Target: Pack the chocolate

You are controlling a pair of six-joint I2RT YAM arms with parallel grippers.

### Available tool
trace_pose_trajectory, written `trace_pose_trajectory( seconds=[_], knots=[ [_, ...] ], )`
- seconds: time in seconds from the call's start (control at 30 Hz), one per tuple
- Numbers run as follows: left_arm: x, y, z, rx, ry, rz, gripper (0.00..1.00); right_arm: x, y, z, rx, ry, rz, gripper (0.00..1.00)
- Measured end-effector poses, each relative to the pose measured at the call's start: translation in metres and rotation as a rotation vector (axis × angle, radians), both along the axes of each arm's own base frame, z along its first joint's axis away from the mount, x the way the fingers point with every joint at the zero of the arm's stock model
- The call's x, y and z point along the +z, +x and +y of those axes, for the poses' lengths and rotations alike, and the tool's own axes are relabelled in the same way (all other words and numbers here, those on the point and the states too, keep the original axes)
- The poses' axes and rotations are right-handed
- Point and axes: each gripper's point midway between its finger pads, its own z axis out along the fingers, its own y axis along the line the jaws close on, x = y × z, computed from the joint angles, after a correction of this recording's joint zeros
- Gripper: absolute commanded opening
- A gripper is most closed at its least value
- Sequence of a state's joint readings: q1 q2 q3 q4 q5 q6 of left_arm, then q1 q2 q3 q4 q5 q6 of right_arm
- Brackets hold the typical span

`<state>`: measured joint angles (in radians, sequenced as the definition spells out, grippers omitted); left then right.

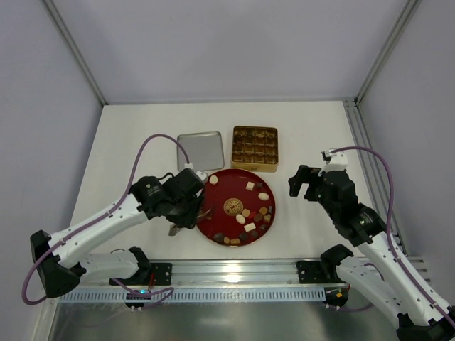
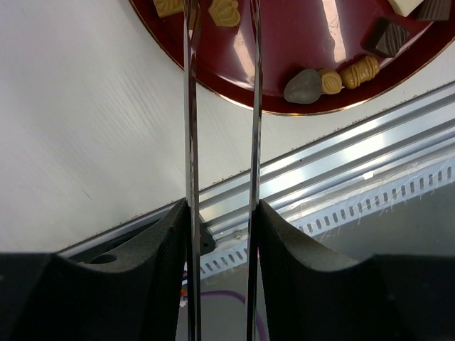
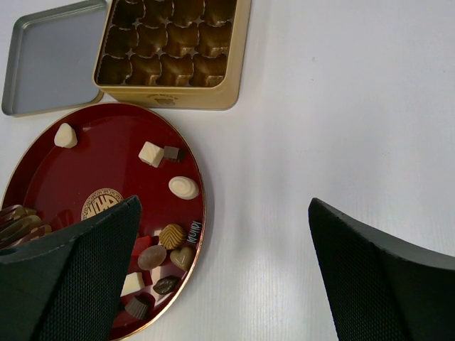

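White tabletop [image 1: 306,135], pale grey-lilac walls [image 1: 227,42] on three sides, aluminium corner struts [image 1: 77,53], slotted metal rail [image 1: 234,293] along near edge

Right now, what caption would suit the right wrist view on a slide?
Open right claw beside a round glossy red plate of small chocolates, near a square gold tin.

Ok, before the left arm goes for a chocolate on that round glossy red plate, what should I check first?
1. Grip: the left gripper is clamped on the thin metal tongs, with both blades between its pads: ok.
2. Tong tips lined up on a candy: cannot tell, they run out of the left wrist view.
3. Box: the square gold tin is open and its visible cells are empty, with the flat silver lid beside it: ok.
4. Supply: the small brown and cream chocolates lie on the round glossy red plate: ok.
5. Clearance: the right gripper is open and off the plate: ok.
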<state>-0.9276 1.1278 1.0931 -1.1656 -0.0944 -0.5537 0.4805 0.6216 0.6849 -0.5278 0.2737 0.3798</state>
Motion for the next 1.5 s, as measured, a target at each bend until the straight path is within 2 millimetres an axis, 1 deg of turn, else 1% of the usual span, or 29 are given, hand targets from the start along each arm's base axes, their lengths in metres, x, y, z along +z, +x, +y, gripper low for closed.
trace_pose_trajectory(
  seconds=[0.3, 0.87, 1.1, 1.3, 1.37, 1.5],
  knots=[
    [-0.005, -0.006, -0.004, -0.017, 0.017, 0.016, 0.40, 0.000, 0.000, 0.000, 0.000, 0.000, 0.001, 1.00],
    [-0.015, -0.011, -0.004, -0.038, 0.064, 0.032, 0.40, 0.001, -0.001, 0.000, -0.001, 0.003, -0.005, 1.00],
    [-0.017, -0.010, -0.003, -0.038, 0.079, 0.031, 0.31, 0.001, -0.001, 0.000, -0.001, 0.003, -0.005, 1.00],
    [-0.018, -0.009, -0.003, -0.039, 0.089, 0.028, 0.29, 0.001, -0.001, 0.000, 0.000, 0.002, -0.005, 1.00],
    [-0.016, -0.008, -0.003, -0.037, 0.090, 0.024, 0.28, 0.001, -0.001, 0.000, 0.000, 0.002, -0.005, 1.00],
    [-0.007, -0.004, -0.008, -0.036, 0.072, 0.006, 0.27, 0.001, -0.001, 0.000, 0.000, 0.002, -0.005, 1.00]
  ],
)
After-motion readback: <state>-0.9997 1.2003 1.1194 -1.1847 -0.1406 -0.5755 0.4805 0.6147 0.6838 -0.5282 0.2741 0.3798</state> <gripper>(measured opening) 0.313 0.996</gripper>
